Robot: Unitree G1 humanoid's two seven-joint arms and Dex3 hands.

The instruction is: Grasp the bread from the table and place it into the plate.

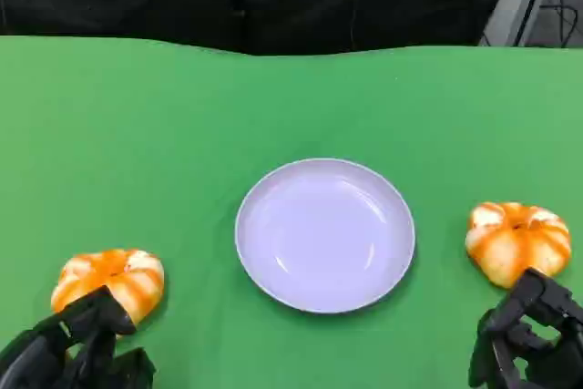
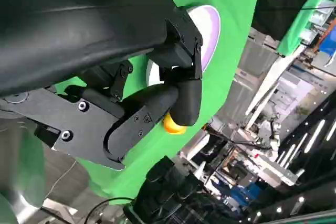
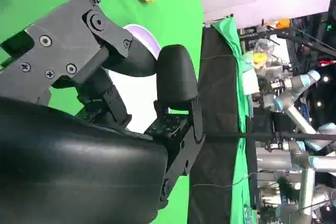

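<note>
From your head view, the pale lavender plate [image 1: 325, 234] sits mid-table on the green cloth [image 1: 182, 116]. One pumpkin-shaped bread roll [image 1: 111, 281] lies near the front left corner, just beyond your left hand [image 1: 77, 348]; the other roll [image 1: 518, 240] lies by the right edge, just beyond your right hand [image 1: 528, 339].

In your left wrist view, that hand's fingers [image 2: 157, 103] are nearly closed, holding nothing.

Your right wrist view shows its fingers [image 3: 176, 80] likewise nearly closed and empty.
</note>
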